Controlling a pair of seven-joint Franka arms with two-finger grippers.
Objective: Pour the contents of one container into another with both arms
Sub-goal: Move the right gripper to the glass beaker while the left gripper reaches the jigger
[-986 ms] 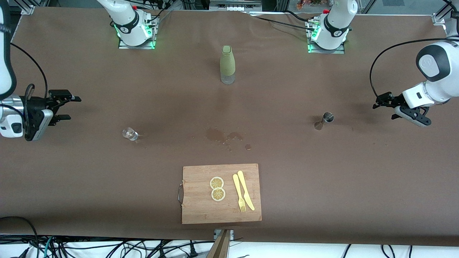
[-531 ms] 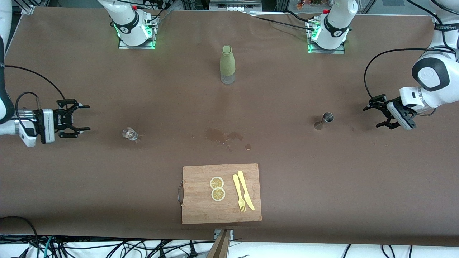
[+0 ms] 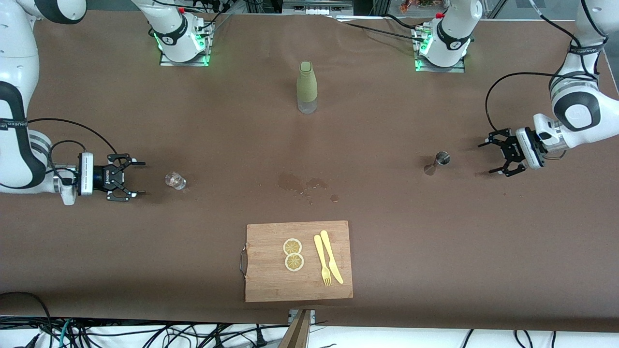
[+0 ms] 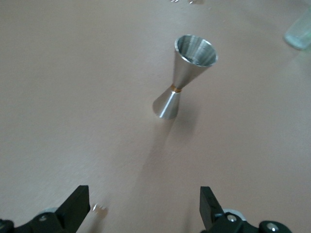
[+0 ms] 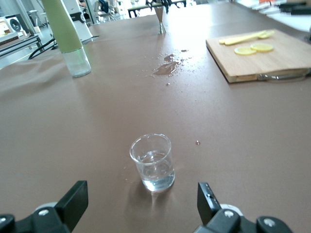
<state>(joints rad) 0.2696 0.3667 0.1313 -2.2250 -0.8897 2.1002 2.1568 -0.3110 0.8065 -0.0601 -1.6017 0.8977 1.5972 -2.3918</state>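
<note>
Tabletop, brown, carrying all items. Cutting board sits nearest the front camera. Green bottle stands farther from that camera than the cutting board. Right end effector, fingers spread and empty, lies low beside the small glass, toward the right arm's end. Left end effector, likewise spread and empty, faces the steel jigger, near but apart, toward the left arm's end.
</note>
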